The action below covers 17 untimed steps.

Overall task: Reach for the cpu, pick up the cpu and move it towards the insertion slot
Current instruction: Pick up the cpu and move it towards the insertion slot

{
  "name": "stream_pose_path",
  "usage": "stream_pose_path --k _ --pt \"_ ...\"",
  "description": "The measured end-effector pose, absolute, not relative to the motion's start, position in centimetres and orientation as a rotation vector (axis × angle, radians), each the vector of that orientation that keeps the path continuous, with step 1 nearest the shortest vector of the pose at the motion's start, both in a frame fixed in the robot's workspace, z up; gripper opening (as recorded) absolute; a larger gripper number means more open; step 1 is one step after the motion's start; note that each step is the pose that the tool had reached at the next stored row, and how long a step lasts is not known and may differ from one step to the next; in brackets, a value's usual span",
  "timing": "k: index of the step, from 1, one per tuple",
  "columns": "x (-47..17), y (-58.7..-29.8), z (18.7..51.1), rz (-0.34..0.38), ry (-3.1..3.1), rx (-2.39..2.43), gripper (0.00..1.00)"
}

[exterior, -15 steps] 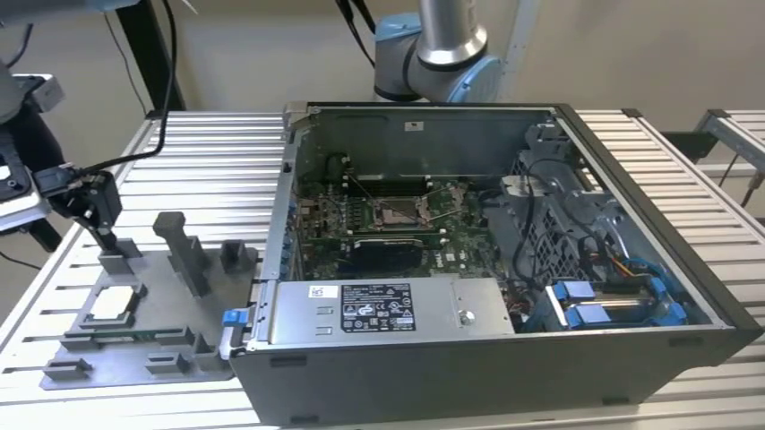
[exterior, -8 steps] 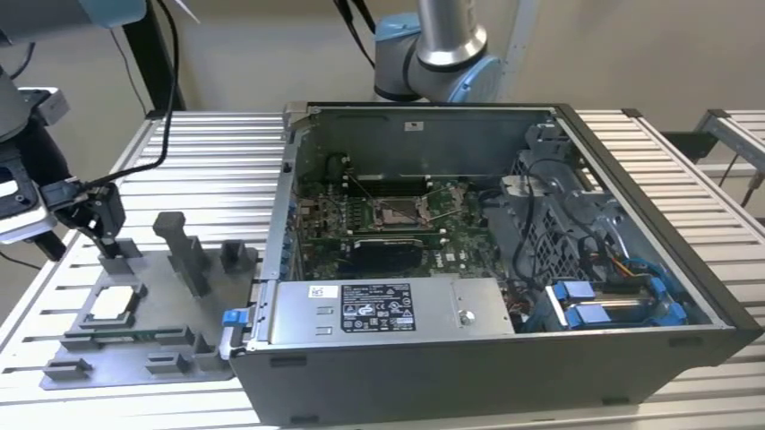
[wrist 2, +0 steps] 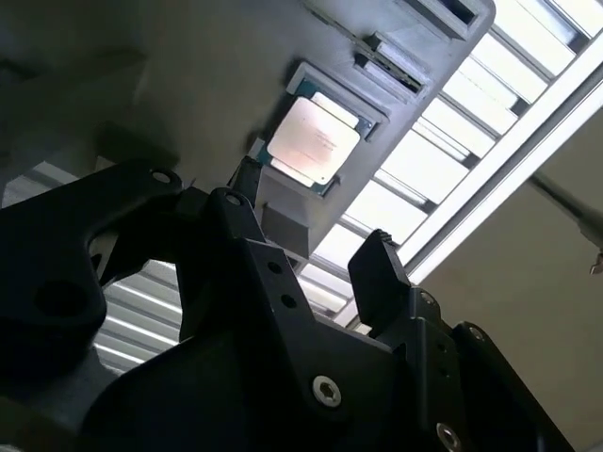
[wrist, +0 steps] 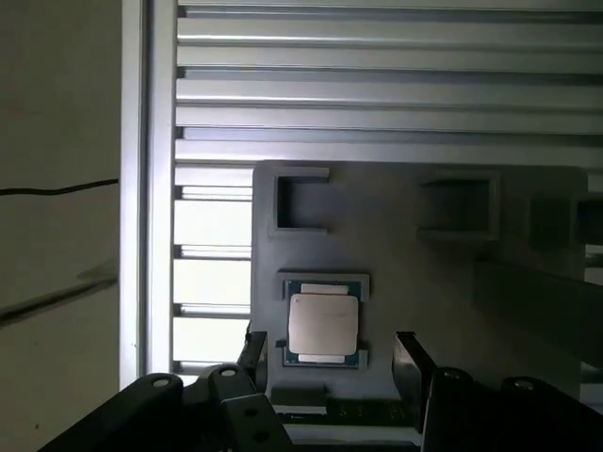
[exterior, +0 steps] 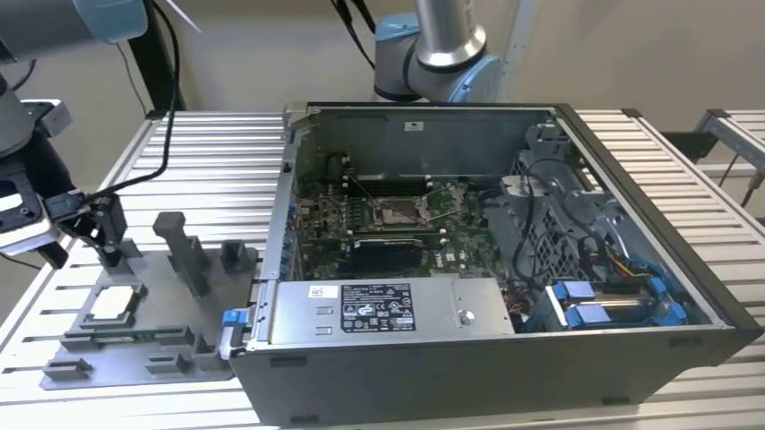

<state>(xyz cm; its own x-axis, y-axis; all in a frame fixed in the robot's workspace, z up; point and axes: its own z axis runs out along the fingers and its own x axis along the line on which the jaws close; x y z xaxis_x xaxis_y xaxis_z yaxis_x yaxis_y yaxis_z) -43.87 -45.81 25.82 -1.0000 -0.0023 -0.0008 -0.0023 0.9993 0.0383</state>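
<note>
Your claw (wrist: 330,350) hangs empty, jaws apart, over the grey holder (exterior: 143,358) on the slatted desk (exterior: 203,152). In the first wrist view the cpu (wrist: 323,323) lies flat in its pocket, below and framed between the fingers. The insertion slot (exterior: 400,210) sits well apart, inside the open computer case (exterior: 478,358), toward the exterior view's right.

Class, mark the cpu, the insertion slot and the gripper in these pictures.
cpu (wrist: 322,323): first wrist view, centre of its silvery face.
insertion slot (exterior: 396,211): exterior view, dark centre inside its metal frame.
gripper (wrist: 330,344): first wrist view, midway between its open fingertips.
</note>
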Motion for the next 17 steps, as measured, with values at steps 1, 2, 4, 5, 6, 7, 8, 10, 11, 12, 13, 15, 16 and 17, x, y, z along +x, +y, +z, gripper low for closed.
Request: stream_pose_path --k 1,2,4,5,6,7,8,10,11,12,13,15,16,17 --pt "-43.9 -45.8 25.6 0.060 3.140 -0.003 1.00" --pt "-43.9 -45.9 25.5 0.060 3.140 -0.003 1.00" --pt "-43.9 -45.9 25.1 0.060 3.140 -0.003 1.00" --pt "-43.9 -46.0 24.9 0.060 3.140 -0.003 1.00" --pt "-44.0 -46.0 24.7 0.060 3.140 -0.003 1.00" --pt "-44.0 -46.0 24.5 0.060 3.140 -0.003 1.00" --pt "-44.0 -46.1 24.4 0.060 3.140 -0.003 1.00" --pt "-44.0 -46.1 24.0 0.060 3.140 -0.003 1.00" --pt "-44.0 -46.1 23.8 0.060 3.140 -0.003 1.00" --pt "-44.0 -46.2 23.6 0.060 3.140 -0.003 1.00" --pt "-44.0 -46.2 23.4 0.060 3.140 -0.003 1.00" --pt "-44.0 -46.3 23.1 0.060 3.140 -0.003 1.00" --pt "-44.0 -46.3 22.9 0.060 3.140 -0.003 1.00" --pt "-44.0 -46.3 22.7 0.060 3.140 -0.003 1.00"
